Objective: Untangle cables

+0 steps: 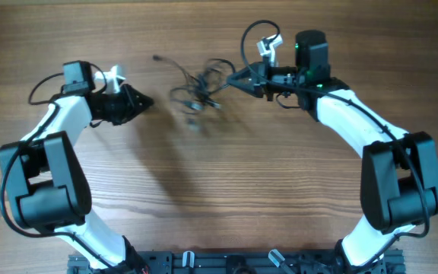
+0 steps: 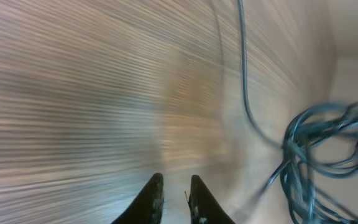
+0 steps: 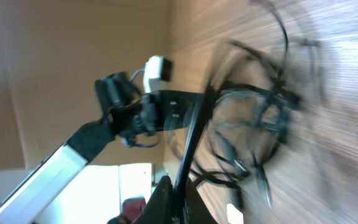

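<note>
The cables [image 1: 198, 90] are a loose bunch of thin black wires at the table's far middle, and one strand ends in a small plug [image 1: 158, 57] to the left. My right gripper [image 1: 231, 81] is at the bunch's right edge. In the right wrist view this gripper [image 3: 176, 194] is shut on a black cable strand [image 3: 196, 134] that runs up to the blurred tangle [image 3: 263, 118]. My left gripper [image 1: 147, 103] is left of the bunch, apart from it. In the left wrist view its fingertips [image 2: 156, 194] stand a narrow gap apart with nothing between them, and the cables [image 2: 316, 152] lie to the right.
The wooden table [image 1: 219, 190] stretches bare toward me. Both arm bases [image 1: 226, 262] stand at the near edge. A thicker black arm cable [image 1: 251, 34] loops above the right wrist. The left arm [image 3: 126, 115] shows beyond the tangle in the right wrist view.
</note>
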